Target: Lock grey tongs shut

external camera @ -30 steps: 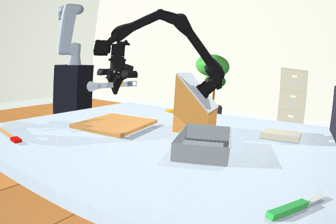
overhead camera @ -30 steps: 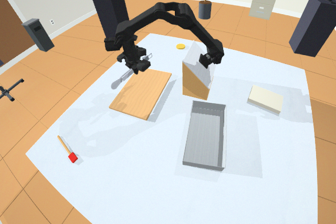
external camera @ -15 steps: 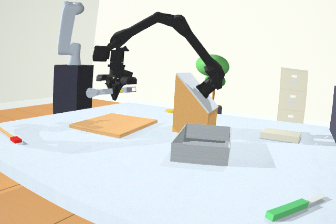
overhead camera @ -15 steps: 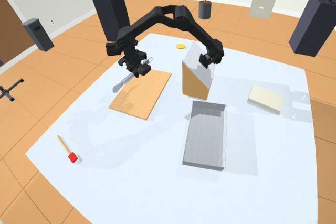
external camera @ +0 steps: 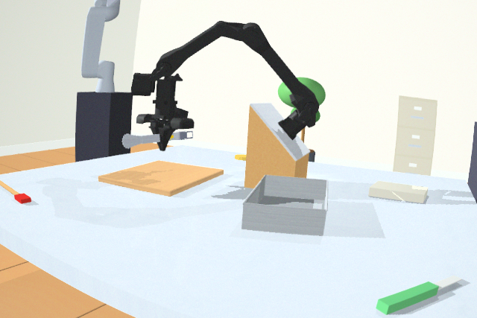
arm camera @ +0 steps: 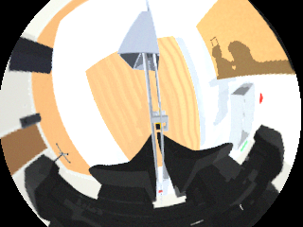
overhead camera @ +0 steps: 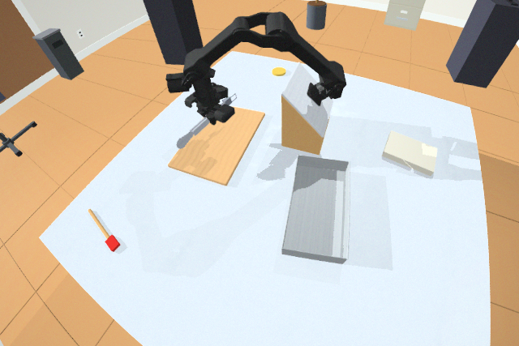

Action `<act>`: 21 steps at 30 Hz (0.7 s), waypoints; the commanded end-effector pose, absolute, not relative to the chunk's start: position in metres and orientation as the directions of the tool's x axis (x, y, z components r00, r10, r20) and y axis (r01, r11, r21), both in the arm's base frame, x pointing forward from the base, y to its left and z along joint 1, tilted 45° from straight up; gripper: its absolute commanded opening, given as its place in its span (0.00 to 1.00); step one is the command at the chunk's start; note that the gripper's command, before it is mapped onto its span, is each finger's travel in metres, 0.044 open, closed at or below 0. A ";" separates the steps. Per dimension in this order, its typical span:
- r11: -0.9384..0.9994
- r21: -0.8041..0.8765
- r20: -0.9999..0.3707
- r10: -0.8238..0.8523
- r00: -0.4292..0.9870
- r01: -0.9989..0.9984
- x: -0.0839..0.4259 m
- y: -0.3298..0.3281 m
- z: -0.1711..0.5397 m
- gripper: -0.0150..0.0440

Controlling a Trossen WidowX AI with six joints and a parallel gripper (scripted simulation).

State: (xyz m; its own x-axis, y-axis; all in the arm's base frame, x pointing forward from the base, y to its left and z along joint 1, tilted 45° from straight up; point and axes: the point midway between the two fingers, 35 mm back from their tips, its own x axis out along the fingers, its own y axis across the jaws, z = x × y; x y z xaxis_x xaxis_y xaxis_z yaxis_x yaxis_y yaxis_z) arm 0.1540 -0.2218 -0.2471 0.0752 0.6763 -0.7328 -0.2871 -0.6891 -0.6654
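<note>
1. One pair of grey tongs (overhead camera: 199,126) (external camera: 142,139) (arm camera: 147,85) is clamped in the pincer (overhead camera: 212,119) (external camera: 162,148) (arm camera: 155,135), whose fingers close on the arms partway along their length.
2. Held above the wooden board (overhead camera: 221,145) (external camera: 162,176) (arm camera: 114,99), the tongs lie roughly level in the exterior view and do not touch it. Their two arms run close together; whether the hinge lock is engaged, I cannot tell.
3. Pointing down, the pincer hangs from the black WidowX arm (overhead camera: 268,30) (external camera: 265,47), which arches over from its mount on the sloped face of a wedge-shaped stand (overhead camera: 299,130) (external camera: 265,149).
4. Well apart from the pincer, and lower, the grey roasting tin (overhead camera: 315,254) (external camera: 282,219) (arm camera: 242,111) sits on the pale counter (overhead camera: 234,292) (external camera: 200,264); the tongs are off it.
5. On the counter behind the pincer, as the exterior view looks, lies a yellow disc (overhead camera: 278,71) (external camera: 240,157).
6. Off to one side of the pincer, past the board, rests a red-headed wooden-handled tool (overhead camera: 112,242) (external camera: 22,198).
7. Farther from the pincer, beyond the stand, lies a cream block (overhead camera: 409,152) (external camera: 398,192).
8. Also well away from the pincer, a green-handled knife (external camera: 408,298) lies at the near side of the exterior view.
</note>
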 end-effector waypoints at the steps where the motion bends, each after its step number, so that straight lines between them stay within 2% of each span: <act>1: -0.685 -0.669 -0.730 0.679 0.079 -0.290 0.155 -0.215 -0.253 0.00; 21: -0.683 -0.670 -0.728 0.680 0.080 -0.289 0.155 -0.194 -0.271 0.00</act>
State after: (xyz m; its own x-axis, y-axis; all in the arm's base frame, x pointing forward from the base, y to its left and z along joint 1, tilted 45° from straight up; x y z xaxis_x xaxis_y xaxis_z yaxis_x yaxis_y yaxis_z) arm 0.1545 -0.1966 -0.2688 0.0750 0.6787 -0.7306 -0.2863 -0.6871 -0.6677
